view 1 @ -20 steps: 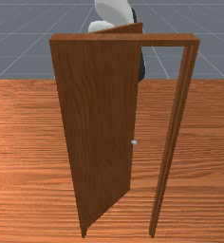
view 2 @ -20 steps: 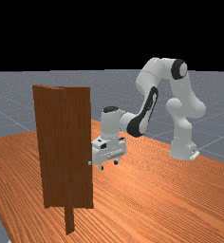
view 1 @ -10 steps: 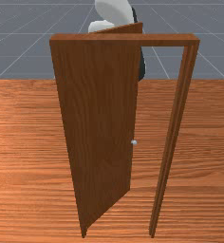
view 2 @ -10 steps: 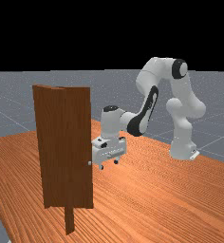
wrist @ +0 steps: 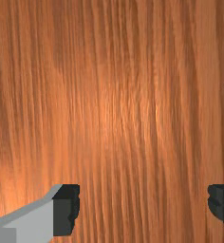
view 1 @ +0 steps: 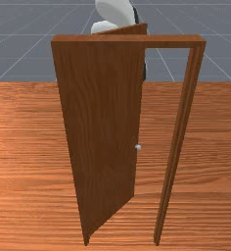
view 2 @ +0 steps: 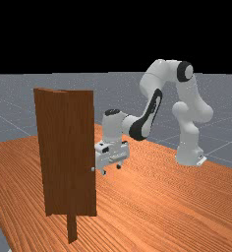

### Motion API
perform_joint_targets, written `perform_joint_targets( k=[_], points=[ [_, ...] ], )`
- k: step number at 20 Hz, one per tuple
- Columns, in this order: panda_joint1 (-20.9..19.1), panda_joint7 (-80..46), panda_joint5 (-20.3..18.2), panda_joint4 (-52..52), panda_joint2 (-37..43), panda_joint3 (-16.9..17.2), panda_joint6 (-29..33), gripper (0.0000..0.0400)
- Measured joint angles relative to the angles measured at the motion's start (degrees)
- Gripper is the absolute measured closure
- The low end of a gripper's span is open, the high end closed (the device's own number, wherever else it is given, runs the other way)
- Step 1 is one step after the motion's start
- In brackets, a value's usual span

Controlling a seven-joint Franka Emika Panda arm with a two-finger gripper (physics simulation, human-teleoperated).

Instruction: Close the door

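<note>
Clearly, the tall dark-brown wooden door (view 1: 103,122) stands ajar in its upright brown wooden frame (view 1: 173,41). In the front view its hinged side is at nine o'clock, its free edge swung back toward the arm, with a gap between that edge and the post at three o'clock. The small round silver knob (view 1: 138,147) sits at that free edge. In the far view the white two-finger gripper (view 2: 111,170) with dark fingertips hangs above the orange-brown wooden table (view 2: 177,206), pointing toward six o'clock, with the door at its nine o'clock and the white arm's (view 2: 189,130) base out toward three o'clock. The door's edge hides part of the hand there; whether they touch, I cannot tell. In the wrist view the fingers are spread wide, with nothing pinched between them
</note>
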State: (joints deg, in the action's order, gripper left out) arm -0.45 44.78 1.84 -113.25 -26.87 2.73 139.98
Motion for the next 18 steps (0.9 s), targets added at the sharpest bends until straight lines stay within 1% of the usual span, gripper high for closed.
perform_joint_targets(
  k=[5,8,10,12,18],
  points=[
    [-0.4,-0.3,-0.3,-1.2,1.0,0.4,0.7,0.0000],
    [-3.0,3.2,-0.8,-0.4,0.5,1.0,0.5,0.0000],
    [-3.5,4.0,-0.8,5.5,-2.9,0.9,-2.8,0.0000],
    [-3.7,5.0,-0.8,10.3,-5.7,0.5,-4.0,0.0000],
    [-3.8,4.2,-1.2,14.5,-8.1,0.7,-5.8,0.0000]
  ],
)
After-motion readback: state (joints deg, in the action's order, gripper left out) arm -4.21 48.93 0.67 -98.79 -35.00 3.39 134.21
